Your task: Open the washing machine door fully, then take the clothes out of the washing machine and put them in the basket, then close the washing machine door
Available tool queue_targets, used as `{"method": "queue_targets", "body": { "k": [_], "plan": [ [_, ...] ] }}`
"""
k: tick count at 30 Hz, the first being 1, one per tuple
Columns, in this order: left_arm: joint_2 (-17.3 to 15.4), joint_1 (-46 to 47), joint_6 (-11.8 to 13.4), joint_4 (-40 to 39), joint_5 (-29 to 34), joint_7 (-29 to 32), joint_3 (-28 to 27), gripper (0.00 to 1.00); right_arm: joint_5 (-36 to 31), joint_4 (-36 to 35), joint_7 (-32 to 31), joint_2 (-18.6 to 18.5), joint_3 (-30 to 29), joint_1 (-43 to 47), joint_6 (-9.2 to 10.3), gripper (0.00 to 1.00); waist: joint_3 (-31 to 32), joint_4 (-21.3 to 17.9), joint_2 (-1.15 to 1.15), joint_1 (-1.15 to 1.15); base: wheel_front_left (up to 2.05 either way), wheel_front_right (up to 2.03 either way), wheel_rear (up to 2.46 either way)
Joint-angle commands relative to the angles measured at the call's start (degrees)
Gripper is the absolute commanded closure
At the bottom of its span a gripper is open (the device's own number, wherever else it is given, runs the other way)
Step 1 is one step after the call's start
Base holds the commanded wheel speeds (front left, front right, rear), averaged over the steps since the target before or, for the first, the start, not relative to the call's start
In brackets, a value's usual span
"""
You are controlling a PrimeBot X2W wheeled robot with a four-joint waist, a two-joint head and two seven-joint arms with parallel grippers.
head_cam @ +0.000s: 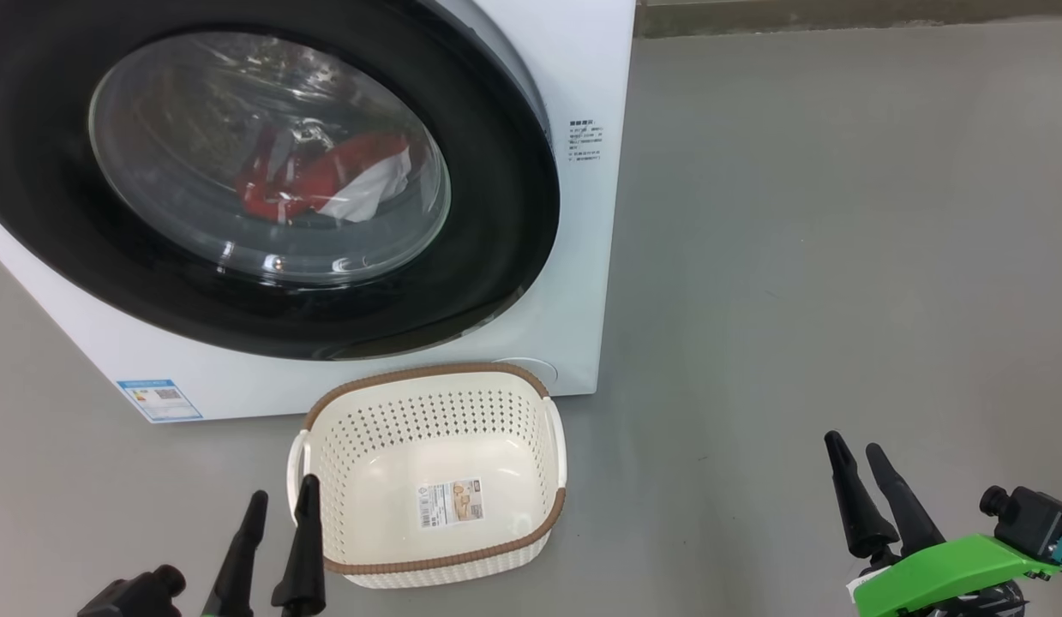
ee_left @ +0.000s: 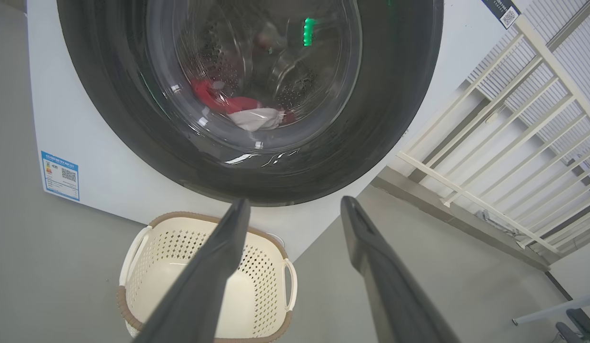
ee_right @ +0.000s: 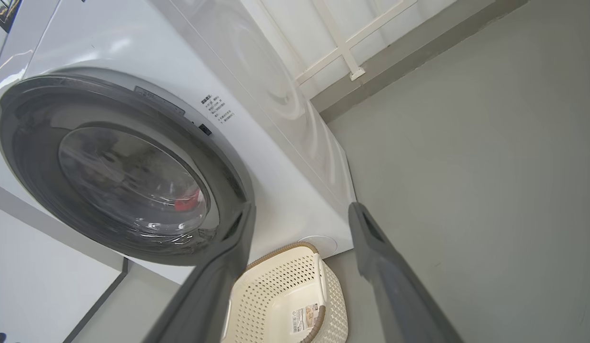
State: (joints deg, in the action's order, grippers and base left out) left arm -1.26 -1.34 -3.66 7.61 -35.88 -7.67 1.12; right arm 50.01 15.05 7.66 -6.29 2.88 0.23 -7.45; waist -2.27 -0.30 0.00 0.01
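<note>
My left fingers (head_cam: 304,540) hang spread and empty at the near left, just beside the left handle of the basket (head_cam: 428,373). Farther off, the washing machine door (head_cam: 496,214) looks shut against the washing machine (head_cam: 582,68), with the clothes (head_cam: 325,176) lying red and white behind its glass. The basket sits empty on the floor (head_cam: 796,257), close below the door's rim. My right fingers (head_cam: 849,501) are parted and empty too, well apart at the near right. My worry is that the glossy rim offers little to catch, so I could slip off, and a wide-swinging door might clip the basket.
</note>
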Motion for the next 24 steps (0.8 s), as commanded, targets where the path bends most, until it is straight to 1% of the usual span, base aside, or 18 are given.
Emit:
{"method": "queue_targets", "body": {
  "k": [1,12,24],
  "plan": [
    [-1.0,0.6,0.3,-2.0,1.7,-0.8,-1.1,0.0,-1.4,-1.7,0.9,-1.1,1.3,-0.2,-0.02,0.0,0.0,0.0,0.0,0.0,0.0,0.0,0.0],
    [-1.2,0.0,0.7,-3.2,8.3,-2.7,-0.7,0.0,-6.5,-2.2,2.7,-2.0,2.3,0.2,-0.03,0.0,-0.1,0.0,0.0,0.0,0.0,0.0,0.0],
    [-1.4,-0.5,0.4,-1.9,14.1,-4.7,-0.4,0.0,-11.9,-2.6,4.8,-2.6,2.0,0.7,-0.03,0.0,-0.4,-0.1,0.0,0.0,0.0,0.0,0.0]
  ]
}}
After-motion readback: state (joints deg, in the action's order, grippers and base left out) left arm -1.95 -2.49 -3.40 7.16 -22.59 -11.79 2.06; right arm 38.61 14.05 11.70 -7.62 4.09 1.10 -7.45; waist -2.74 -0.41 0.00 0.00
